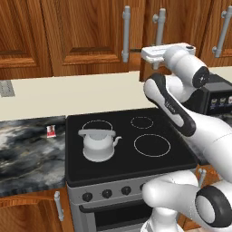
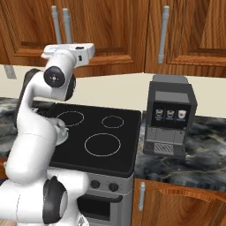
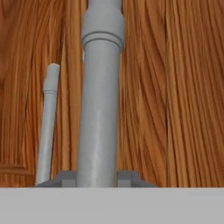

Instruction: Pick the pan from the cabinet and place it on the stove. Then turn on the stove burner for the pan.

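In the left base view the arm reaches up to the cabinet, its hand at a bar handle, since the pan must lie behind the partly open door. A kettle sits on the stove.

In the right base view the hand meets that handle; the burner waits bare beside a coffee machine.

In the hand view the gripper is clamped on the handle, apparently to pull the door further open.
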Controlling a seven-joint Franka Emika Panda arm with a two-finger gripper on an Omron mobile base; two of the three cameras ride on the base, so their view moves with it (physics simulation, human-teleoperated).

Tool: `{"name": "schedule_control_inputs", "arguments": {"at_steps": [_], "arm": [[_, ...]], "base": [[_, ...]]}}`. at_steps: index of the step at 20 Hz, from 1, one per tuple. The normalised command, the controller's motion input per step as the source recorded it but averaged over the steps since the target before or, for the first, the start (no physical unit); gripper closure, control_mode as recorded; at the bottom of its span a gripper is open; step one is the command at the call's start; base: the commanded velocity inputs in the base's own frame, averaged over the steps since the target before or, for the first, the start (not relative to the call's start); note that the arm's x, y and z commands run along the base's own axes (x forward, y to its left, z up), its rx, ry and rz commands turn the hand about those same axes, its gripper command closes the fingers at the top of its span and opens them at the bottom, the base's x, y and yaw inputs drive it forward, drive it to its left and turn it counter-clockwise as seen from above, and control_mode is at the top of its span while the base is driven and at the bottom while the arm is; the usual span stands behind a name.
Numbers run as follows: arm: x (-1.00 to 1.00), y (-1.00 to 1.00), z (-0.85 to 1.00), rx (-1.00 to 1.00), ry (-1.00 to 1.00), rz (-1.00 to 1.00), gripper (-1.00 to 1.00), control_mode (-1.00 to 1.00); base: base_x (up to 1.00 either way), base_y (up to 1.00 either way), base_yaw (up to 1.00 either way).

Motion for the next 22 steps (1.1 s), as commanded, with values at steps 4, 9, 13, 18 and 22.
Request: {"name": "schedule_control_inputs", "arguments": {"at_steps": [4, 9, 13, 18, 22], "arm": [[-0.78, -0.53, 0.38, 0.06, 0.02, 0.12, 1.0, -1.0], [-0.78, -0.61, 0.3, 0.06, 0.0, 0.12, 1.0, -1.0], [-0.72, -0.5, 0.15, 0.0, 0.0, 0.03, 1.0, -1.0], [-0.39, -0.16, -0.11, 0.0, 0.05, 0.0, -1.0, -1.0], [-0.38, 0.0, -0.12, 0.0, 0.01, 0.0, -1.0, -1.0]], "base": [[0.0, 0.0, 0.0], [0.0, 0.0, 0.0], [0.0, 0.0, 0.0], [0.0, 0.0, 0.0], [0.0, 0.0, 0.0]]}}
